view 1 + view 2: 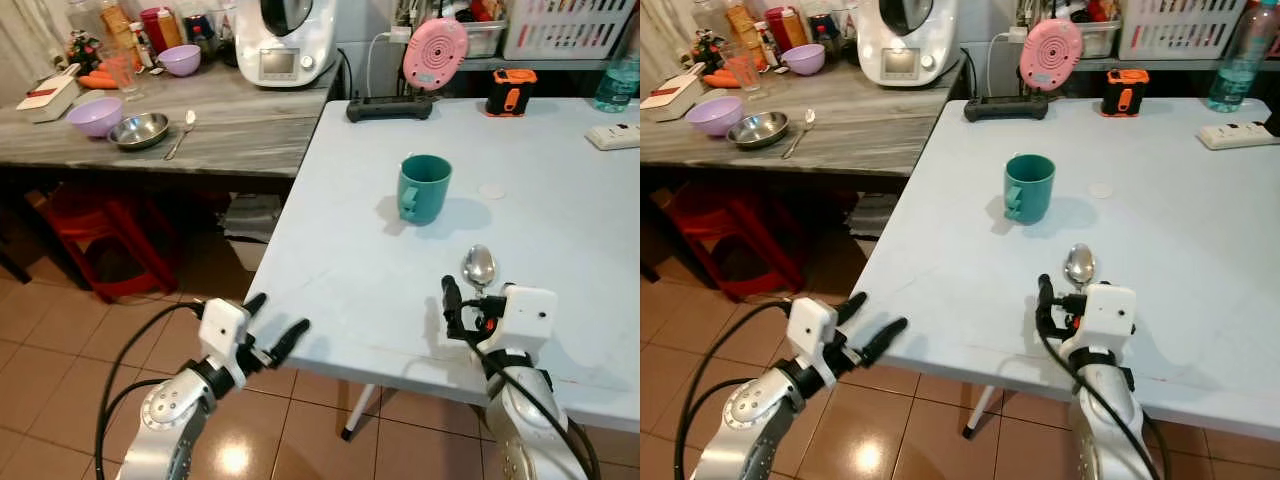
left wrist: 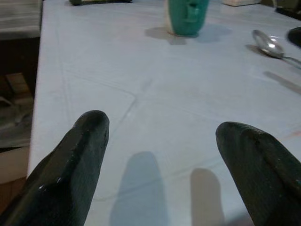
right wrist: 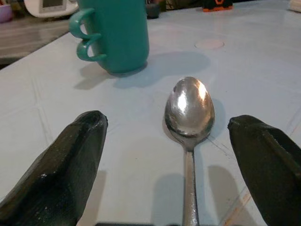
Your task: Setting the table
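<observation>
1. Pale blue-white counter [image 1: 560, 190] fills the centre and right of the left eye frame; a grey wood-grain side counter [image 1: 240, 125] sits in the upper left.
2. Task item: polished silver metal spoon [image 1: 479, 267], lying flat on the pale counter in the lower right of centre of the frame. The oval bowl faces up and shows a bright highlight and a dark rim shadow; the slim handle runs back toward the near edge.
3. Right pincer [image 3: 181, 162]: released, black fingers spread wide, one on each side of the spoon's handle, not touching it. In the left eye view it sits at the near counter edge, just behind the spoon.
4. Teal ceramic mug [image 1: 423, 189] with a two-loop handle stands upright, mid-frame, beyond the spoon and apart from it. A small white round disc [image 1: 491, 190] lies just to its right.
5. Left pincer [image 1: 273, 325]: released, fingers apart, holding nothing, lower left of centre of the frame, at the counter's near left corner.
6. Far edge, top of frame: black power strip [image 1: 389, 108], pink round device [image 1: 434, 52], orange-black gadget [image 1: 511, 91].
7. Side counter: lilac bowl [image 1: 95, 116], steel dish [image 1: 139, 130], second spoon [image 1: 182, 133].
</observation>
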Controlling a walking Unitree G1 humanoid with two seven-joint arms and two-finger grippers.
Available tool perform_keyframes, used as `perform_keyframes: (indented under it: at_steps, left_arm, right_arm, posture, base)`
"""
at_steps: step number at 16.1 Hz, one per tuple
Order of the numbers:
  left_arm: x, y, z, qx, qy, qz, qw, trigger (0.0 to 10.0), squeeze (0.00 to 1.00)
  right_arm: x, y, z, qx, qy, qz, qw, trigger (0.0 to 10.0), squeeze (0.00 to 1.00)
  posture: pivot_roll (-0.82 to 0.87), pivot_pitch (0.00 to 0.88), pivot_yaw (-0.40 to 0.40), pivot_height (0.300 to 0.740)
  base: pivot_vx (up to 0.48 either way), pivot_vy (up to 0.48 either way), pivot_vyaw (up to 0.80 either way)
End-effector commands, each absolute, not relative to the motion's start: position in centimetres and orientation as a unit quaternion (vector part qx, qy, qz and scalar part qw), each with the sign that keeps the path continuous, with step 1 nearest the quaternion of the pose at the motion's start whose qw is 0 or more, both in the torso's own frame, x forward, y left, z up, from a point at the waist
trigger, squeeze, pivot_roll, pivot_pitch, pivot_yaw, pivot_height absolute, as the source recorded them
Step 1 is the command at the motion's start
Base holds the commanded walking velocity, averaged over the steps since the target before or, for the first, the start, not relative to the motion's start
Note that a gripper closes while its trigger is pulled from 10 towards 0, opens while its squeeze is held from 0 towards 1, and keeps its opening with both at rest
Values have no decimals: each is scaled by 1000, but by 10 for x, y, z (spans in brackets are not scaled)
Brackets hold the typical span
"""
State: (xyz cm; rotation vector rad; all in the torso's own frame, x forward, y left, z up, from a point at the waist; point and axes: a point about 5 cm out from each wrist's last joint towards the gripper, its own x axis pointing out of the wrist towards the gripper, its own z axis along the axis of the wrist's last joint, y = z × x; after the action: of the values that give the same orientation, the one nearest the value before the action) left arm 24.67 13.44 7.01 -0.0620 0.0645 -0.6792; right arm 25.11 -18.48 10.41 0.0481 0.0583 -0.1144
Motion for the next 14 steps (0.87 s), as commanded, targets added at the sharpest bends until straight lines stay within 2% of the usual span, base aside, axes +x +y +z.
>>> perform_keyframes:
  at_steps: [1,7,10,14]
  left_arm:
    - [244,137,73,-21,29,-351,936,10000,0]
    - [240,137,76,-24,24,-367,930,10000,0]
    - [235,129,76,-36,26,-402,915,10000,0]
    - [235,126,77,-33,26,-412,910,10000,0]
  right_arm:
    - [253,-186,100,27,48,-68,996,10000,0]
    - [247,-193,89,26,96,-84,991,10000,0]
    - [256,-193,86,20,121,-69,990,10000,0]
    - [268,-188,87,11,136,-38,990,10000,0]
  posture:
    - [-116,69,104,740]
    - [-117,87,94,740]
    - [-122,91,100,740]
    - [-120,92,102,740]
  base:
    - [0,0,0]
    - [0,0,0]
    - [0,0,0]
    - [0,0,0]
